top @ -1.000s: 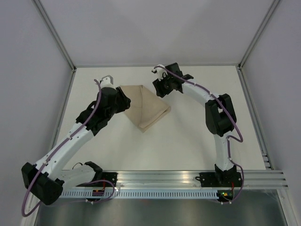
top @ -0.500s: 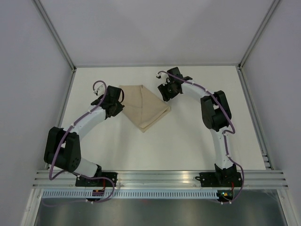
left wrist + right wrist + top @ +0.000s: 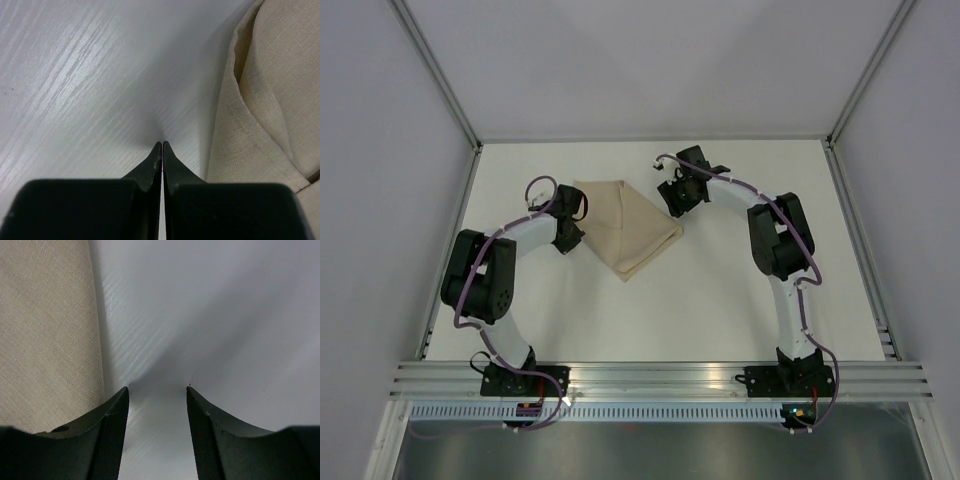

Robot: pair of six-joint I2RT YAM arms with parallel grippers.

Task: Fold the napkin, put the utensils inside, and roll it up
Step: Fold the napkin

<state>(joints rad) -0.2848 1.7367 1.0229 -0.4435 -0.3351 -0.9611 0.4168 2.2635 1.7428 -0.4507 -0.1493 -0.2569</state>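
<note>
The tan napkin (image 3: pixel 628 228) lies folded into a rough triangle on the white table, its point toward the near side. My left gripper (image 3: pixel 576 222) sits low at the cloth's left edge. In the left wrist view its jaws (image 3: pixel 162 145) are shut with nothing between them, and the layered napkin (image 3: pixel 270 100) lies just to their right. My right gripper (image 3: pixel 672 198) is at the cloth's far right edge. There it stands open (image 3: pixel 157 390) over bare table, with the napkin (image 3: pixel 45 335) beside its left finger. The utensils are out of view.
White tabletop (image 3: pixel 720 300) spreads around the cloth, bounded by grey walls and slanted metal frame posts (image 3: pixel 440 75). An aluminium rail (image 3: pixel 660 380) carrying both arm bases runs along the near edge. Purple cables loop along both arms.
My left arm has swung its elbow forward and inward over the table, and its gripper has shut beside the napkin's left edge. My right gripper's jaws have narrowed a little; the napkin has not moved.
</note>
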